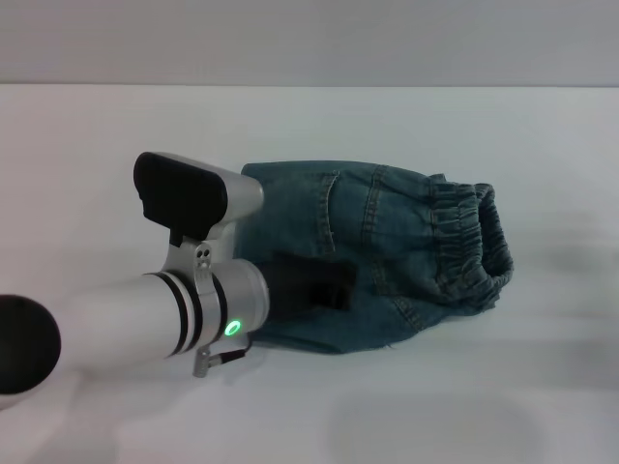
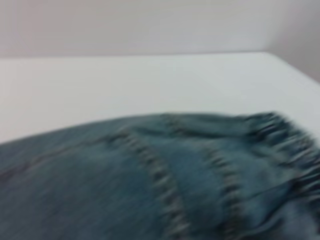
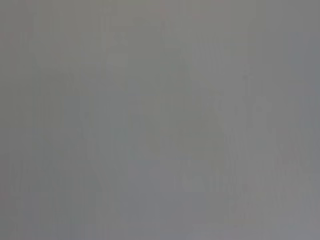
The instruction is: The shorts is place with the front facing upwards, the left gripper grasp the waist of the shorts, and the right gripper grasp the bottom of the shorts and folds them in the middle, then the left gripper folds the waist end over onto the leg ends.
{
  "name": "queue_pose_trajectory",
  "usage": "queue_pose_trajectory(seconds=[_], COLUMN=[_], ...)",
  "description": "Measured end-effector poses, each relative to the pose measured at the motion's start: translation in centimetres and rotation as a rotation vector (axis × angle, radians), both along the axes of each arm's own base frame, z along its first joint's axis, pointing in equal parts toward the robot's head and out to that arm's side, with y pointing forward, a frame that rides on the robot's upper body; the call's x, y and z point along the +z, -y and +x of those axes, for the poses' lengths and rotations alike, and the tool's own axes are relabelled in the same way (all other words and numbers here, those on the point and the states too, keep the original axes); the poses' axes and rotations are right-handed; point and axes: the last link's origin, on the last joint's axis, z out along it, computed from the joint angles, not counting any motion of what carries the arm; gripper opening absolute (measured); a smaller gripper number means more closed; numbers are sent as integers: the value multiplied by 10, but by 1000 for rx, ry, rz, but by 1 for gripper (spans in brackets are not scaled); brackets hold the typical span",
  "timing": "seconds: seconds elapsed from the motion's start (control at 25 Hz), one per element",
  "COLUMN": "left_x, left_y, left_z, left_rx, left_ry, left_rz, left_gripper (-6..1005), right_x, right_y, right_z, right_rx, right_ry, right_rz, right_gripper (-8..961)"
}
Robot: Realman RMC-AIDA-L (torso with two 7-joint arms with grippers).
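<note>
The blue-green denim shorts (image 1: 397,227) lie on the white table (image 1: 503,406), folded lengthwise into a narrow bundle. The gathered waist (image 1: 472,242) is at the bundle's right end. My left gripper (image 1: 324,288), a black claw on the green-lit arm, moves above the near part of the shorts, left of the waist. The arm covers the left end of the bundle, so the leg hems are hidden. The left wrist view looks closely across the denim (image 2: 150,190) towards the ruffled waistband (image 2: 287,137). My right gripper is out of view, and its wrist view shows only flat grey.
The white table runs back to a pale wall (image 1: 309,39). In the left wrist view the table's corner edge (image 2: 295,67) shows beyond the shorts. Nothing else lies on the table.
</note>
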Motion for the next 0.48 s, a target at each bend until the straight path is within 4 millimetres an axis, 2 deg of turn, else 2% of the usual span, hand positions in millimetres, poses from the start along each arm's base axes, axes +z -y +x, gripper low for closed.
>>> queue_pose_trajectory(seconds=[0.2,0.32,0.48], left_x=[7,22,52], left_y=[8,-5,-25], left_z=[17,24,40], left_rx=[-81,-91,-33], left_ry=[20,51,179], left_rz=[43,161,328], left_gripper=[15,16,18], right_x=[-1,-2,-2], right_y=[0,-2,-2], right_z=[-1,-2,-3], right_rx=[3,8,11], right_ry=[1,2,1], right_rz=[-5,-9,-9], right_gripper=[1,1,0])
